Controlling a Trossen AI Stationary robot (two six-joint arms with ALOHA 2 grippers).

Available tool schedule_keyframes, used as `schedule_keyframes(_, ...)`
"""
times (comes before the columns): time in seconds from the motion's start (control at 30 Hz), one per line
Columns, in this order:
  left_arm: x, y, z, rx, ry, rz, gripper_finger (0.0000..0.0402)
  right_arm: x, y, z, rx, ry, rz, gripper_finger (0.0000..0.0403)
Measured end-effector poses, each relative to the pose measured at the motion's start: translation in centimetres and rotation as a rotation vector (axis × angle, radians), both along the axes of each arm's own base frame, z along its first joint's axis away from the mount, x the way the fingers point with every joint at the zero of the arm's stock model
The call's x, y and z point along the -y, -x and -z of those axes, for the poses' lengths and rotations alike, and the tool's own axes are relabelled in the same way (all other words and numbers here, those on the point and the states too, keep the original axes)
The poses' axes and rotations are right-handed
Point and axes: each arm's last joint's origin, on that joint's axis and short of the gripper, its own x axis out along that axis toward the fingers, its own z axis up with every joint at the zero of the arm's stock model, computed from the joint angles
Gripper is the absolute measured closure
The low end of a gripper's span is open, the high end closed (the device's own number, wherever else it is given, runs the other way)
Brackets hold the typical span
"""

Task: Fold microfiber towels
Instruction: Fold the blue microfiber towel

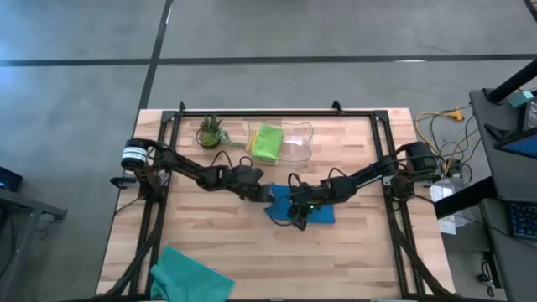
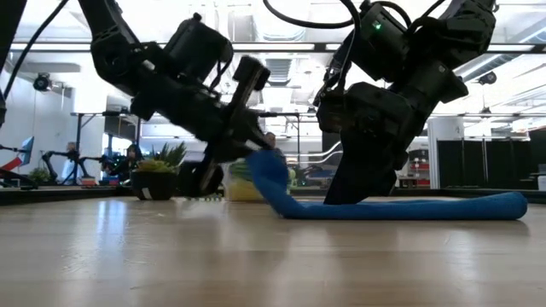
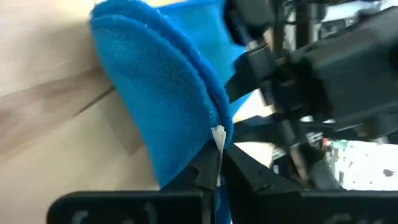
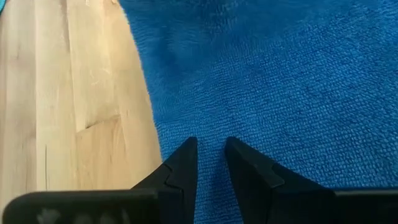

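High view shows the blue towel lying near the middle of the wooden table, with both arms meeting over it. The left gripper has its fingers pinched on a raised edge of the blue cloth, lifting that end off the wood, as the low view confirms. The right gripper points down onto the flat part of the towel, its fingers a little apart with tips pressing on the fabric.

Behind the arms stands a clear plastic bin holding a lime green towel, and just beside it a small potted plant. A teal towel lies crumpled at the near edge, well apart from the rest.

Around the table runs a grey floor, with cables and equipment on the right.
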Motion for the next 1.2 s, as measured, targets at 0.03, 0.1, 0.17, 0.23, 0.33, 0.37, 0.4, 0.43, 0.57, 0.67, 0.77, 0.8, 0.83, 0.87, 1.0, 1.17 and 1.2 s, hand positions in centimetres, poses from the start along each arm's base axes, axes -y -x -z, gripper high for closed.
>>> schedule_keyframes(0.03, 0.0, -0.1, -0.2, 0.006, -0.001, -0.002, 0.0400, 0.0, 0.0, 0.0, 0.000, 0.000, 0.000, 0.0319)
schedule_keyframes(0.1, 0.0, -0.2, -0.1, -0.001, -0.003, -0.004, 0.0400, 0.0, 0.1, -0.2, 0.001, -0.001, 0.000, 0.0319)
schedule_keyframes(0.17, 0.0, -0.2, -0.2, 0.002, -0.006, -0.005, 0.0400, 0.1, 0.2, -0.5, 0.000, -0.002, 0.001, 0.0319)
schedule_keyframes(0.23, 0.0, -0.1, -0.1, -0.001, -0.007, -0.006, 0.0400, 0.3, 0.5, -1.0, -0.003, -0.002, 0.006, 0.0319)
schedule_keyframes(0.33, 0.0, 0.2, 0.3, -0.020, -0.007, -0.006, 0.0400, 0.8, 0.8, -2.1, 0.010, 0.011, 0.013, 0.0319)
schedule_keyframes(0.37, 0.0, 0.3, 0.4, -0.026, -0.007, -0.006, 0.0400, 1.0, 0.9, -2.4, 0.007, 0.016, 0.018, 0.0319)
schedule_keyframes(0.4, 0.0, 0.3, 0.5, -0.034, -0.007, -0.006, 0.0400, 1.1, 1.0, -2.7, 0.009, 0.020, 0.022, 0.0319)
schedule_keyframes(0.43, 0.0, 0.4, 0.6, -0.042, -0.007, -0.006, 0.0400, 1.2, 1.1, -2.9, 0.007, 0.022, 0.022, 0.0319)
schedule_keyframes(0.57, 0.0, 0.7, 0.9, -0.059, -0.007, -0.007, 0.0400, 1.0, 1.3, -3.3, 0.012, 0.030, -0.006, 0.0319)
schedule_keyframes(0.67, -0.1, 0.8, 1.0, -0.061, -0.008, -0.009, 0.0400, 0.6, 1.2, -3.1, 0.011, 0.031, -0.026, 0.0319)
schedule_keyframes(0.77, -0.2, 1.1, 1.3, -0.071, -0.008, -0.011, 0.0400, 0.3, 1.3, -3.1, 0.004, 0.034, -0.042, 0.0322)
schedule_keyframes(0.8, -0.2, 1.2, 1.4, -0.075, -0.008, -0.011, 0.0400, 0.2, 1.3, -3.1, 0.001, 0.036, -0.047, 0.0325)
schedule_keyframes(0.83, -0.2, 1.4, 1.4, -0.079, -0.008, -0.011, 0.0400, 0.1, 1.4, -3.0, -0.004, 0.037, -0.051, 0.0331)
schedule_keyframes(0.87, -0.2, 1.5, 1.5, -0.080, -0.008, -0.011, 0.0400, 0.0, 1.5, -3.0, -0.013, 0.038, -0.056, 0.0340)
schedule_keyframes(1.0, -0.3, 1.8, 1.5, -0.077, -0.008, -0.014, 0.0400, -0.9, 1.6, -3.0, -0.012, 0.041, -0.083, 0.0386)
schedule_keyframes(1.17, -0.5, 1.8, 1.4, -0.072, -0.008, -0.022, 0.0400, -1.2, 2.1, -2.7, -0.060, 0.049, -0.088, 0.0393)
schedule_keyframes(1.2, -0.5, 1.8, 1.4, -0.072, -0.008, -0.024, 0.0400, -1.1, 2.1, -2.5, -0.073, 0.052, -0.086, 0.0394)
